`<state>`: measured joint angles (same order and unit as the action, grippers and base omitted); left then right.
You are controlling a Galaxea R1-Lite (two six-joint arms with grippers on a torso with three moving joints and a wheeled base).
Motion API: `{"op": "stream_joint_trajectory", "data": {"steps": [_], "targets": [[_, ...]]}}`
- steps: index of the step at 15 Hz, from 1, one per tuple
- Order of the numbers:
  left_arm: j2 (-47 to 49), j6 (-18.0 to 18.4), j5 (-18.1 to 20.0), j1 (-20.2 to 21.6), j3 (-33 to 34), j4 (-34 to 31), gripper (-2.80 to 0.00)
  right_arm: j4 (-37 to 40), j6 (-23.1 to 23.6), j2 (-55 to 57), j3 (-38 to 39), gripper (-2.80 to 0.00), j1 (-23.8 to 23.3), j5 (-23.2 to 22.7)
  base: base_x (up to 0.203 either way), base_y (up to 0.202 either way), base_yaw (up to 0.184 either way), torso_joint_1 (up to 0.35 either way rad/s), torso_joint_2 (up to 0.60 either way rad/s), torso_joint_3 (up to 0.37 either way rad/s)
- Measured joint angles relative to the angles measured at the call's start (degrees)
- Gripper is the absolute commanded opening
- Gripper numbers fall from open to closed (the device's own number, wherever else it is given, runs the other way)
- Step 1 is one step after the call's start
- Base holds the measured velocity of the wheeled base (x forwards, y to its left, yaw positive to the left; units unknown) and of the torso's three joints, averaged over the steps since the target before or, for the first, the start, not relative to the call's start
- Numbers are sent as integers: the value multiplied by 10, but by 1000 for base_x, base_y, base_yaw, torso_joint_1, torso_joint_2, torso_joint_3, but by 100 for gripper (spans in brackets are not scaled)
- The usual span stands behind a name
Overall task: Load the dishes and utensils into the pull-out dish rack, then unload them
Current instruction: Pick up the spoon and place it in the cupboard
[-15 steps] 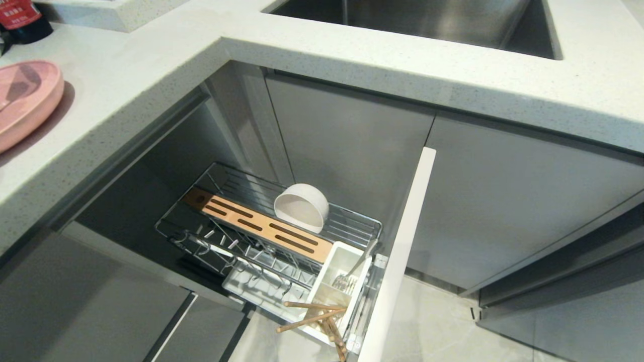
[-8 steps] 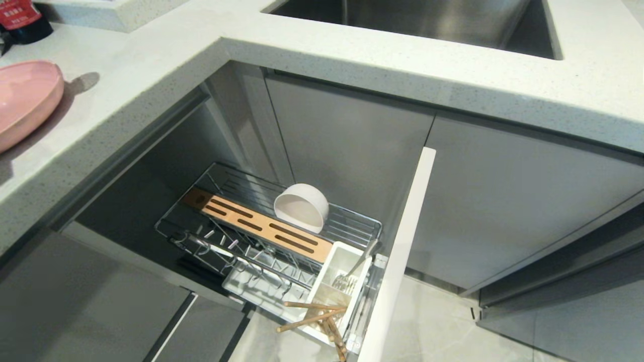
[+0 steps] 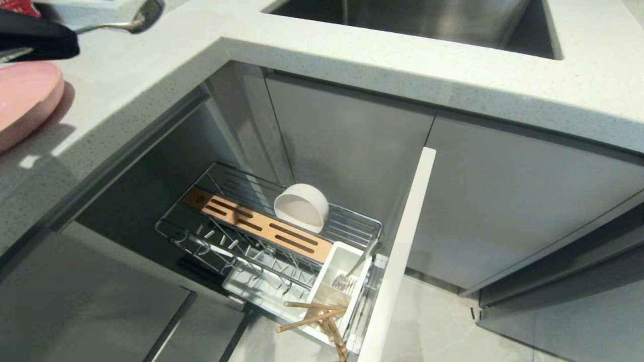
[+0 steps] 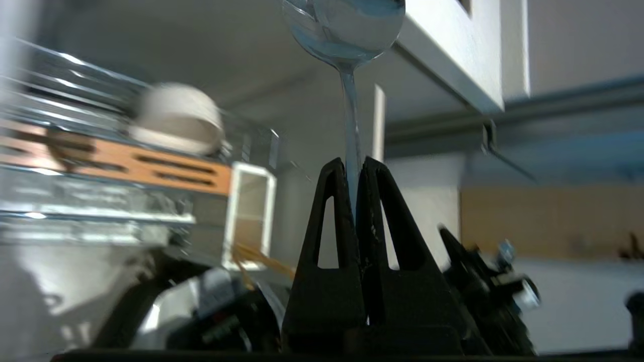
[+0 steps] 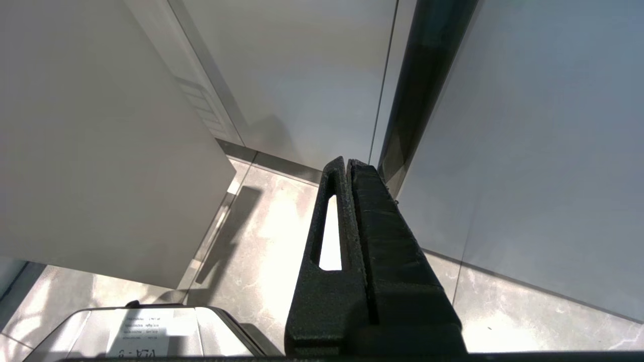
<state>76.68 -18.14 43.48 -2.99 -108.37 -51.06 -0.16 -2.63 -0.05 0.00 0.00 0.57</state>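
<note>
Left end effector [image 4: 354,166] clamped tight on the handle of the silver spoon [image 4: 347,30], bowl of the spoon sticking out past the fingertips. In the head view this end effector [image 3: 37,37] sits at the far left over the desk [image 3: 382,55], spoon [image 3: 136,17] pointing right, just beyond the pale-pink plate [image 3: 25,98], which lies on the desk at the left edge.

Right end effector [image 5: 347,166] fully closed, nothing in it, hanging low near the floor [image 5: 261,241] beside grey cabinet fronts; not in the head view.

Pull-out dish rack [image 3: 271,236] is drawn out below the desk, its tall front panel [image 3: 397,256] on the right, edge-on to the head camera. White bowl [image 3: 302,207] lies on its side in the far half of the wire basket, touching the slotted wooden strip [image 3: 256,226]. Plate prongs on the near-left half hold nothing. White utensil caddy [image 3: 337,274] sits at the right end next to the front panel, with a silver fork [image 3: 347,279] leaning in it. Wooden chopsticks [image 3: 317,314] are in the near compartment of the caddy, splayed, tips pointing left and toward the near side. Steel sink [image 3: 417,20] is set into the desk at the far side.
</note>
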Motion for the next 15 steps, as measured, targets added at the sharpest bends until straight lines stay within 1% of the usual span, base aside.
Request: {"op": "stream_joint_trajectory", "data": {"steps": [1, 3, 4, 6, 7, 9, 10, 13, 15], "targets": [[0, -14, -29, -55, 10, 2, -280, 0, 0, 0, 0, -280, 0, 0, 0, 0, 0, 0, 0, 0], [3, -48, -90, -147, 32, 17, -280, 0, 0, 0, 0, -280, 0, 0, 0, 0, 0, 0, 0, 0], [8, -69, -126, -188, 42, 24, -280, 0, 0, 0, 0, -280, 0, 0, 0, 0, 0, 0, 0, 0], [28, -99, -203, -250, 53, 27, -280, 0, 0, 0, 0, -280, 0, 0, 0, 0, 0, 0, 0, 0], [42, -111, -244, -274, 55, 27, -280, 0, 0, 0, 0, -280, 0, 0, 0, 0, 0, 0, 0, 0], [71, -120, -309, -310, 57, 13, -280, 0, 0, 0, 0, -280, 0, 0, 0, 0, 0, 0, 0, 0], [85, -125, -334, -328, 57, 4, -280, 0, 0, 0, 0, -280, 0, 0, 0, 0, 0, 0, 0, 0], [128, -148, -387, -391, 56, -24, -280, 0, 0, 0, 0, -280, 0, 0, 0, 0, 0, 0, 0, 0], [155, -164, -414, -427, 56, -50, -280, 0, 0, 0, 0, -280, 0, 0, 0, 0, 0, 0, 0, 0]]}}
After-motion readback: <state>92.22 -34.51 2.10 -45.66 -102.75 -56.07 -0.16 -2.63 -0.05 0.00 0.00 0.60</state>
